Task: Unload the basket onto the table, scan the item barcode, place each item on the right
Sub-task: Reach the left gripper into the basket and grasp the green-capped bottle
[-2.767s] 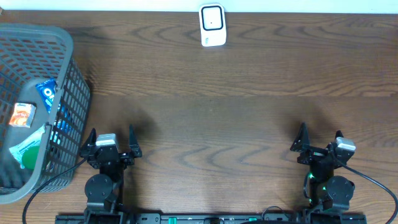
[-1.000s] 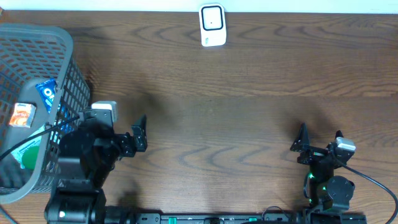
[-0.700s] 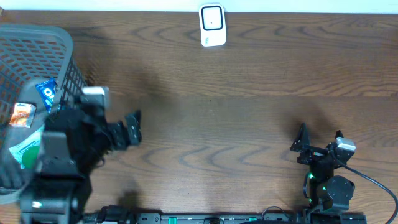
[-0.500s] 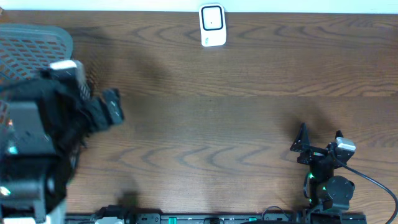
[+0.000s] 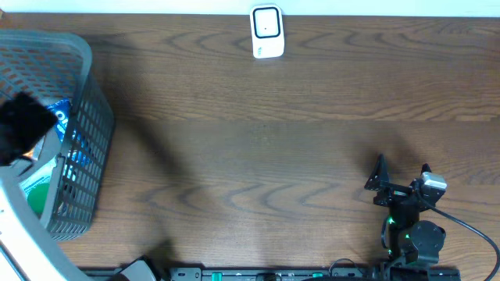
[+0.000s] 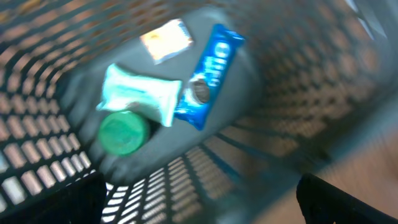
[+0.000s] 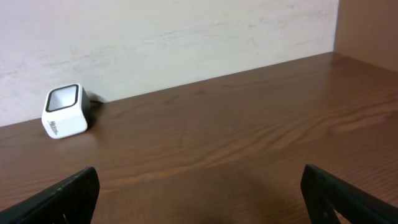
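Observation:
The grey mesh basket (image 5: 82, 156) at the table's left holds the items: a blue cookie pack (image 6: 210, 74), a mint-green packet (image 6: 140, 93), a small orange-and-white packet (image 6: 166, 40) and a green round lid (image 6: 123, 132). My left gripper (image 6: 199, 208) hangs open above the basket, looking down into it with nothing between its fingers. In the overhead view the left arm (image 5: 23, 129) covers part of the basket. The white barcode scanner (image 5: 266, 31) stands at the table's far edge. My right gripper (image 5: 402, 178) rests open near the front right, facing the scanner (image 7: 64, 112).
Brown wooden tabletop (image 5: 273, 156) spans between basket and right arm. A pale wall (image 7: 186, 31) rises behind the scanner. The basket's mesh wall (image 6: 292, 81) surrounds the left gripper's view; that view is motion-blurred.
The left arm has risen from its rest spot at the front and swung left, coming over the basket. The right arm has not moved.

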{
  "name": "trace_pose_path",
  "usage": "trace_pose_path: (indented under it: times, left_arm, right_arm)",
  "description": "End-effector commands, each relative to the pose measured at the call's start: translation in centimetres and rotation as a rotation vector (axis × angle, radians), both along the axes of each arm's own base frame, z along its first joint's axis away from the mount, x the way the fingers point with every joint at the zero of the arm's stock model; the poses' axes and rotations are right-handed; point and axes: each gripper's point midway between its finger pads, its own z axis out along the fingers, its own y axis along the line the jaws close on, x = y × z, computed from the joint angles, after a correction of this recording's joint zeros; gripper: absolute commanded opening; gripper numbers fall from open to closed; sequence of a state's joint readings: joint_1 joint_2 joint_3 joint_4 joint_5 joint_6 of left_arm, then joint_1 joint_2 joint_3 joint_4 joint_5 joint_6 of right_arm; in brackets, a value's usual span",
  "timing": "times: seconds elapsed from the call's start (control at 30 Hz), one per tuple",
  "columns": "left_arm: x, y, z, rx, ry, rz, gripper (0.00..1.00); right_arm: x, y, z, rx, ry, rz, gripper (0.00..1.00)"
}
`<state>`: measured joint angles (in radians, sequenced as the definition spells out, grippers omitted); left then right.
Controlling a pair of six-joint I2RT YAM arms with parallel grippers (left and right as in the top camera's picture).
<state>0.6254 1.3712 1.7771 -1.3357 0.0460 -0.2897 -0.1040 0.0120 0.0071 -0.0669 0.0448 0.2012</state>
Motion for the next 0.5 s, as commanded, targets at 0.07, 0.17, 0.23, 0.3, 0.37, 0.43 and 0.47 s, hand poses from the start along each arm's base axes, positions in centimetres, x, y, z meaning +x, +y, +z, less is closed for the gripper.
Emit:
trace_pose_path:
  times: [0.07, 0.17, 0.23, 0.3, 0.37, 0.43, 0.47]
  left_arm:
    - [-2.5, 2.8, -3.4, -0.137, 0.023, 0.252, 0.98]
    - [-3.1, 3.7, -5.9, -0.166, 0.05, 0.305, 0.98]
    - [-3.5, 4.0, -7.8, -0.185, 0.073, 0.34, 0.98]
    - [-4.2, 4.4, -9.8, -0.201, 0.101, 0.396, 0.98]
    - [-4.5, 4.6, -11.7, -0.215, 0.116, 0.422, 0.98]
    - [-5.0, 4.9, -13.5, -0.221, 0.135, 0.462, 0.98]
    - [-5.2, 5.0, -14.1, -0.22, 0.143, 0.475, 0.98]
  right_arm:
    - [0.0, 0.0, 0.0, 0.006, -0.002, -0.003, 0.99]
    - [0.0, 0.0, 0.0, 0.006, -0.002, -0.003, 0.99]
    - [0.0, 0.0, 0.0, 0.006, -0.002, -0.003, 0.99]
    - [0.0, 0.0, 0.0, 0.006, -0.002, -0.003, 0.99]
    - [0.0, 0.0, 0.0, 0.006, -0.002, -0.003, 0.99]
    - [0.0, 0.0, 0.0, 0.006, -0.002, -0.003, 0.99]
    - [0.0, 0.0, 0.0, 0.006, -0.002, -0.003, 0.99]
